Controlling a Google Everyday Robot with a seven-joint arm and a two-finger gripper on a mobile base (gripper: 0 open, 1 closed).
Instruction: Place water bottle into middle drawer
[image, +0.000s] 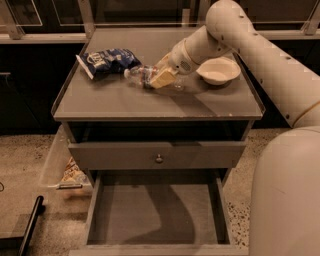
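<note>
The water bottle (137, 74) lies on its side on the grey cabinet top (125, 100), white cap pointing left toward the blue snack bag. My gripper (163, 76) reaches in from the right and sits down on the bottle's right half, its base showing right of the fingers. The bottle rests on the top. The middle drawer (156, 212) is pulled out below, toward me, and its flat grey floor is bare.
A blue crinkled snack bag (107, 60) lies just left of the bottle. A white bowl (218, 70) stands right of the gripper. A closed drawer front with a round knob (159, 159) is above the open drawer. A clear bin (59, 165) stands on the floor at the left.
</note>
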